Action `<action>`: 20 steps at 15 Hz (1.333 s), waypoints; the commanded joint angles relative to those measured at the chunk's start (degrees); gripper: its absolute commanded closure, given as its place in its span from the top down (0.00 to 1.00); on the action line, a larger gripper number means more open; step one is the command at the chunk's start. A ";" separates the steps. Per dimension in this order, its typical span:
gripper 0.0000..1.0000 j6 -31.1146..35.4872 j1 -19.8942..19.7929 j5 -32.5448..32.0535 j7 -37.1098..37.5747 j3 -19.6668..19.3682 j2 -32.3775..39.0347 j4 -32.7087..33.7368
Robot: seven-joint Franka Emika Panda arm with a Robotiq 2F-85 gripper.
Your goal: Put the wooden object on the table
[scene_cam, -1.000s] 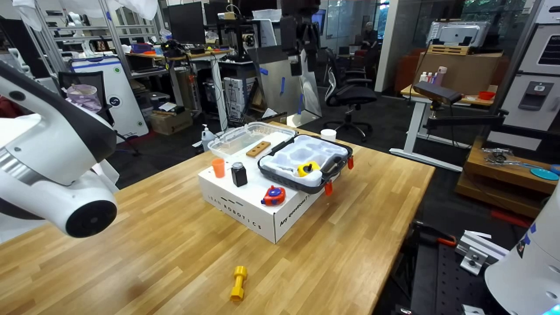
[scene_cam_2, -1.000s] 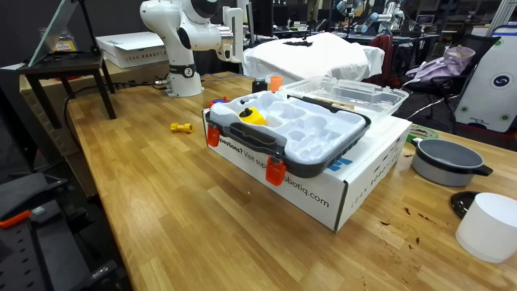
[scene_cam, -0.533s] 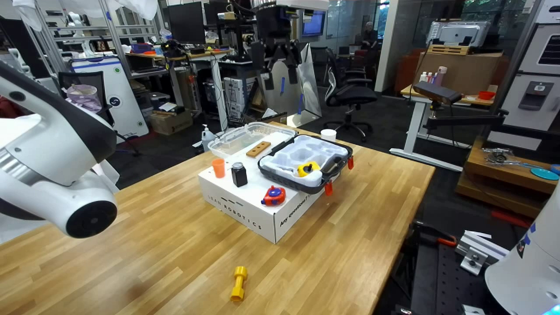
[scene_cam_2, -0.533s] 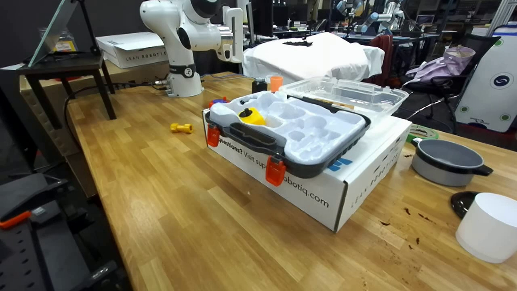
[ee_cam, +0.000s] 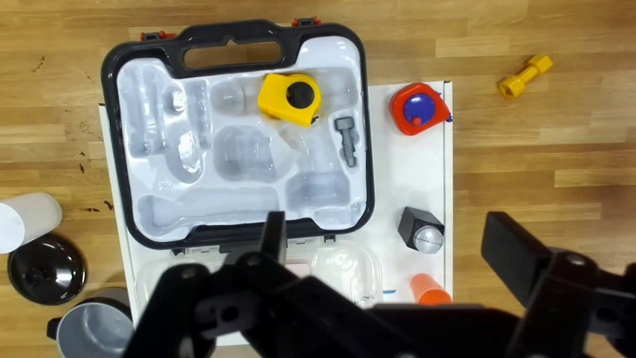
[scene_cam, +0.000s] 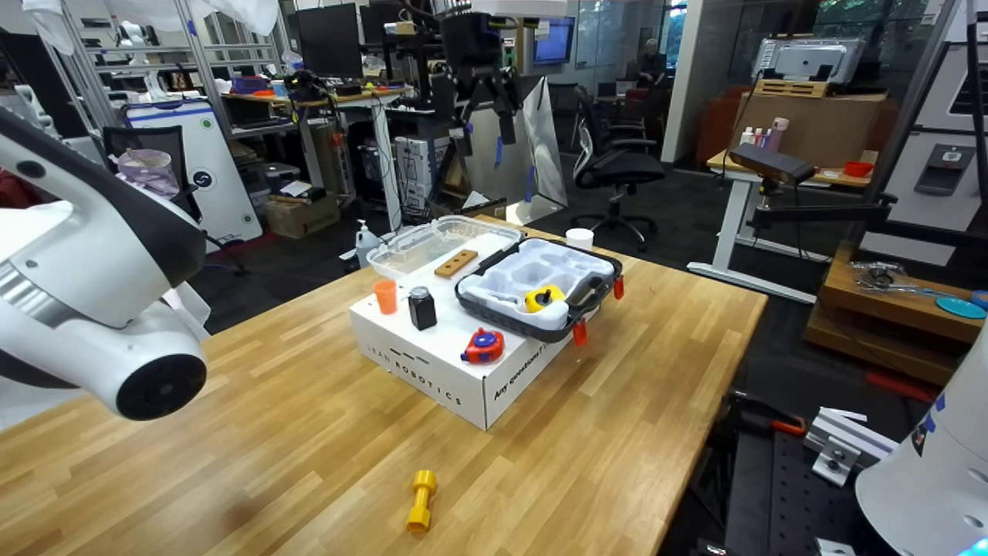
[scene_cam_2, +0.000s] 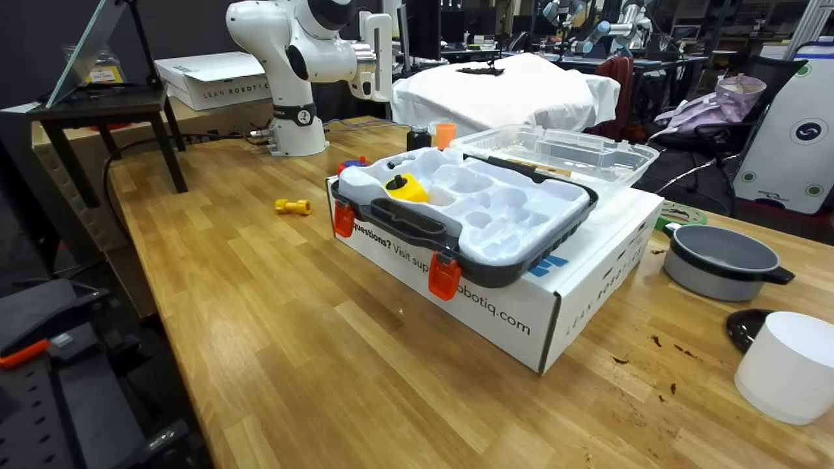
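Observation:
The wooden object [scene_cam: 455,263], a small tan slab with dark holes, lies on the white box inside the clear case lid. In an exterior view only a thin edge of the wooden object [scene_cam_2: 539,168] shows past the case rim. In the wrist view it is hidden, likely behind my gripper parts. The honey-coloured table [scene_cam: 633,401] lies under the box; it also shows in the wrist view [ee_cam: 536,154]. My gripper [scene_cam: 486,131] is open and empty, high above the box. In the wrist view its fingers [ee_cam: 386,223] are wide apart.
On the white box [scene_cam: 421,378] stand an open black case [scene_cam: 532,282], an orange cup [scene_cam: 385,297], a dark bottle [scene_cam: 421,307] and a red toy [scene_cam: 483,346]. A yellow piece [scene_cam: 421,500] lies on the table. A grey pot [scene_cam_2: 720,260] and white cup [scene_cam_2: 788,365] stand beyond the box.
My gripper has moved left and somewhat lower in an exterior view, and its two fingers are still wide apart. The wooden object and the other things have not moved.

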 commanded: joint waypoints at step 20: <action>1.00 0.04 -0.38 2.25 4.85 1.25 13.01 14.49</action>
